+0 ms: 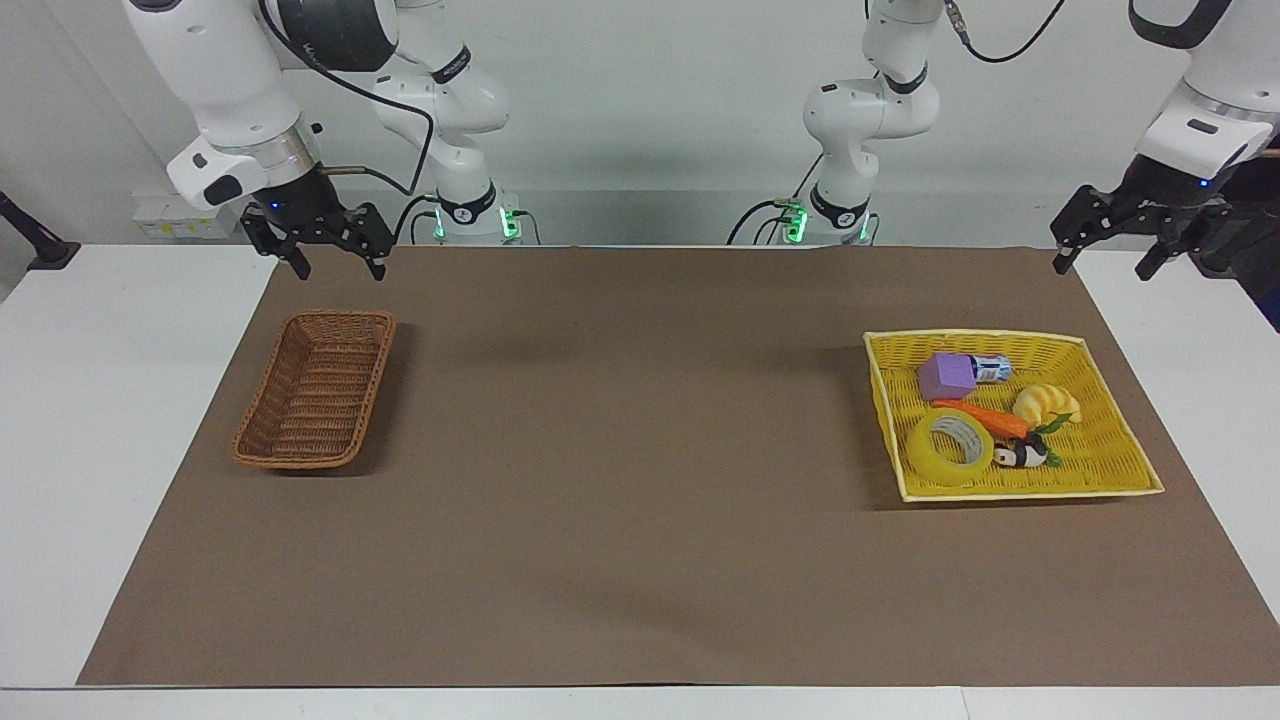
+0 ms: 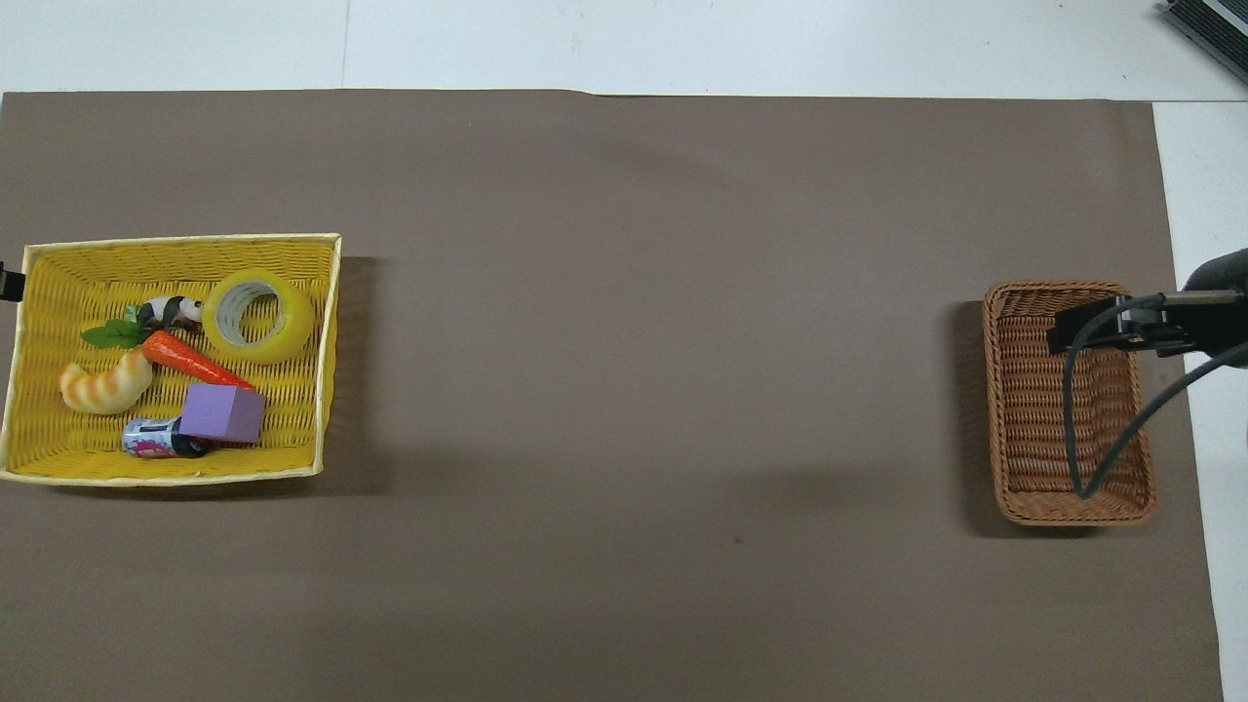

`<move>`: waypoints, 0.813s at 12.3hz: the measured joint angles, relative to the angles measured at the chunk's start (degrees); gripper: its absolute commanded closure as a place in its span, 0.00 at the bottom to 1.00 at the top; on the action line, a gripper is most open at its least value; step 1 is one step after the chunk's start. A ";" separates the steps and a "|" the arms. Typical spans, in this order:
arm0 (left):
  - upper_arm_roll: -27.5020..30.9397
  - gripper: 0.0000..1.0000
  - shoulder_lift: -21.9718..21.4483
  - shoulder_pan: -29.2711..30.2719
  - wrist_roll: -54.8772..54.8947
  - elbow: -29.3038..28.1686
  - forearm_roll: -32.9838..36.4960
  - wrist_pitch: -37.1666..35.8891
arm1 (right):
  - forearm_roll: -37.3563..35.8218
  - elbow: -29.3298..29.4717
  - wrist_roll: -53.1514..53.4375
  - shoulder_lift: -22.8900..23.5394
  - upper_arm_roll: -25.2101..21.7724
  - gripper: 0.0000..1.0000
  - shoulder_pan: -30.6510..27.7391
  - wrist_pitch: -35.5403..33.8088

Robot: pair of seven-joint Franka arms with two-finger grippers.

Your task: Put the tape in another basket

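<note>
Right gripper (image 1: 335,265): hung with jaws spread over the wicker basket (image 1: 314,403), empty.
Wicker basket: long axis ran toward the robots.
Tape (image 1: 950,450): lay flat, core upward, in the yellow basket (image 1: 1110,478).
Left gripper (image 1: 1105,265): jaws spread, empty, high above the yellow basket.

Count of things on the table
There were two baskets (image 1: 315,390), one tape roll (image 1: 950,448), one carrot (image 1: 980,417), one purple block (image 1: 946,376), one small can (image 1: 992,368), one bread toy (image 1: 1046,403), one panda figure (image 1: 1020,456).
</note>
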 measured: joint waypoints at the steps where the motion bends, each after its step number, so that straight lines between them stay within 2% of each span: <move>1: -0.09 0.00 0.04 0.00 0.03 -1.60 0.00 1.57 | 0.00 0.00 0.00 0.00 0.00 0.00 0.00 0.00; 10: -0.91 0.00 1.88 -0.26 0.15 -24.08 0.00 27.59 | 0.00 0.00 0.00 0.00 0.00 0.00 0.00 0.00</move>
